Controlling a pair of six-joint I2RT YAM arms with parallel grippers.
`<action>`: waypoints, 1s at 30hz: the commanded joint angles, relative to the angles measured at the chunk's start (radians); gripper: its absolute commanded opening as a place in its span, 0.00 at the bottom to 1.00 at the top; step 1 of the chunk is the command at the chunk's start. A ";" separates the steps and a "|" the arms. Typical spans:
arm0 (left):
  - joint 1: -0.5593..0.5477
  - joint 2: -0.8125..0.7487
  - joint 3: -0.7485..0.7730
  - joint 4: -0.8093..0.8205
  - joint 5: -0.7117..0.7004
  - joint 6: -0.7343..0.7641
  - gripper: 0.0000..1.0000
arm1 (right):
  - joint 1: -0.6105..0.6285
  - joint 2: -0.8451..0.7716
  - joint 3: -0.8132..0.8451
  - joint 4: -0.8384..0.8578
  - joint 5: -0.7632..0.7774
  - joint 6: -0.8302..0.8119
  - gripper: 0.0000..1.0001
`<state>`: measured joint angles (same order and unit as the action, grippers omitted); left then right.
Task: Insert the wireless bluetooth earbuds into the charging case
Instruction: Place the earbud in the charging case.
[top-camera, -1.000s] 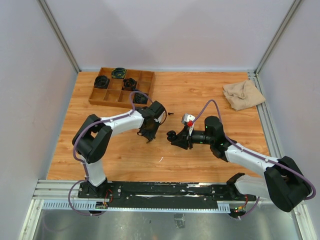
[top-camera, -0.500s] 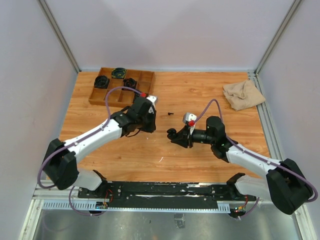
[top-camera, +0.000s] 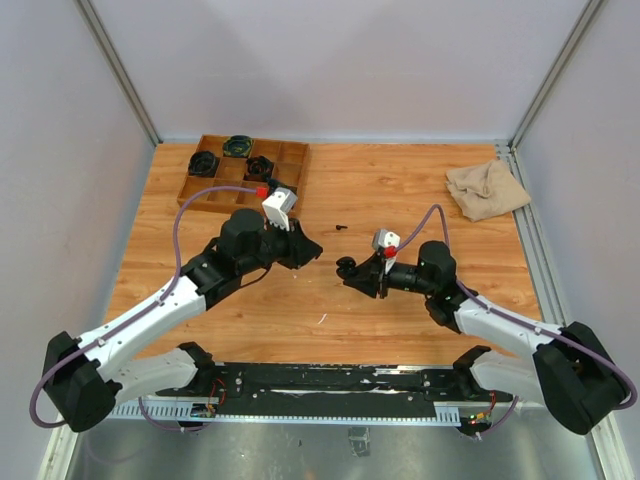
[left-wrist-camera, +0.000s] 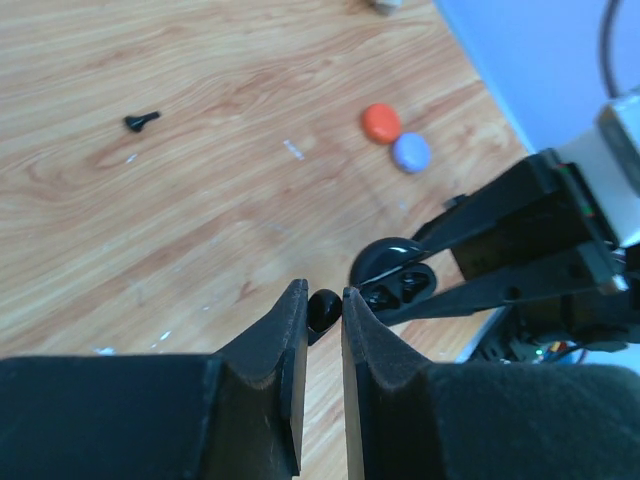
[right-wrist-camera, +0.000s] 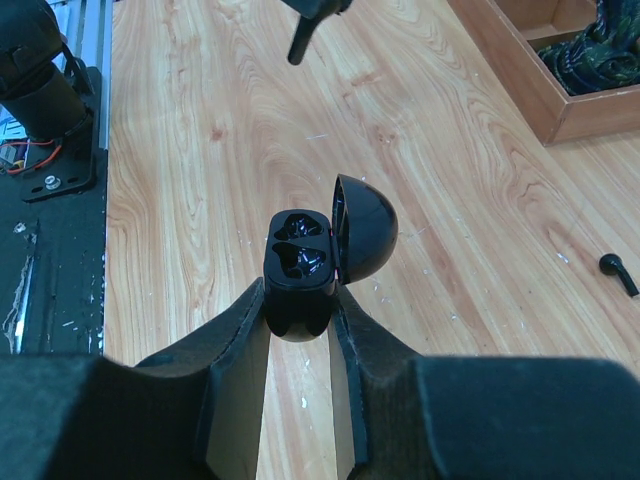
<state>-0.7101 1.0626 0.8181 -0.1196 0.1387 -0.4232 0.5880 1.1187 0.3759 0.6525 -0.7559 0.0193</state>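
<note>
My right gripper is shut on the base of a black charging case, held above the table with its lid hinged open. Both sockets look empty. My left gripper is shut on a black earbud, pinched between its fingertips just left of the open case. In the top view the left gripper sits a short gap from the case. A second black earbud lies loose on the wood; it also shows in the left wrist view and the right wrist view.
A wooden divided tray at the back left holds dark round cases. A beige cloth lies at the back right. A small orange-red rounded piece and a lavender one lie on the wood beyond the case.
The left arm has stretched up and out, and its gripper, holding the black earbud, now points right at the open case. The right gripper and case have barely moved.
</note>
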 joint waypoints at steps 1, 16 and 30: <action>-0.017 -0.063 -0.056 0.195 0.102 -0.040 0.14 | -0.007 -0.036 -0.026 0.098 0.008 0.006 0.05; -0.127 -0.109 -0.176 0.502 0.141 -0.058 0.14 | -0.007 -0.086 -0.100 0.267 -0.022 0.026 0.05; -0.170 -0.074 -0.227 0.649 0.131 -0.063 0.15 | -0.007 -0.105 -0.129 0.368 -0.059 0.072 0.05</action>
<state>-0.8619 0.9745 0.5941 0.4374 0.2710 -0.4915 0.5880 1.0309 0.2630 0.9363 -0.7860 0.0677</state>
